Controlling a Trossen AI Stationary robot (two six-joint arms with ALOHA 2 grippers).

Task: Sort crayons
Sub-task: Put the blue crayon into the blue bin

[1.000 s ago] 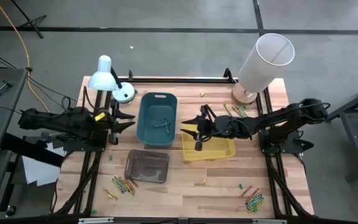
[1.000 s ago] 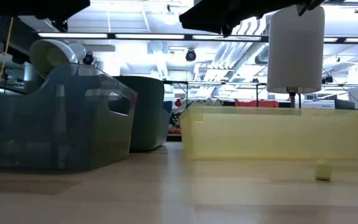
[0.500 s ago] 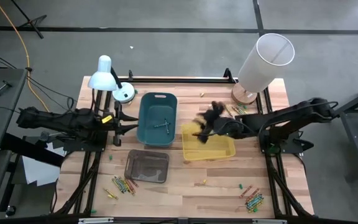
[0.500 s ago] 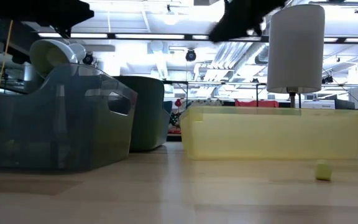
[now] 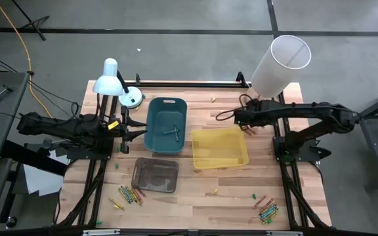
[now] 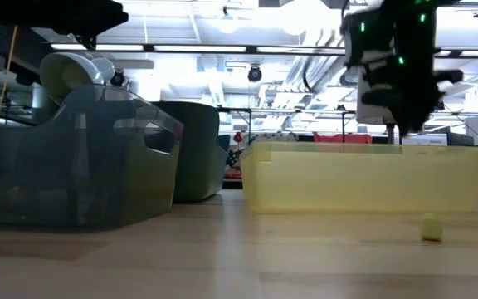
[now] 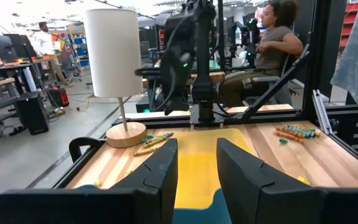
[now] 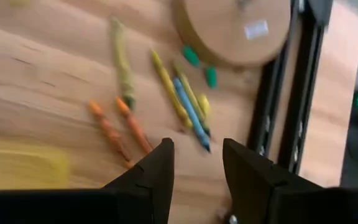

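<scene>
The right gripper [image 5: 239,117] hangs upper right of centre in the overhead frame, just beside the lamp's round wooden base [image 8: 232,28] — a sensible spot, I judge, since a loose cluster of crayons [image 8: 166,102] lies there waiting to be picked. Its fingers [image 8: 157,177] stand apart with nothing between them, pointed down at that cluster. In the wrist picture the crayons lie flat on the wooden table [image 8: 36,81], long axes mostly running from upper left to lower right: two orange ones side by side at centre left, a yellow and a blue one nearly touching toward the centre, an olive one above them. More crayons sit at the lower left [image 5: 128,195] and lower right [image 5: 266,210] of the overhead frame. The yellow bin [image 5: 219,148] is at centre, just below the gripper. The left gripper [image 5: 134,129] waits at centre left beside the teal bin [image 5: 167,124] — jaws parted, empty.
</scene>
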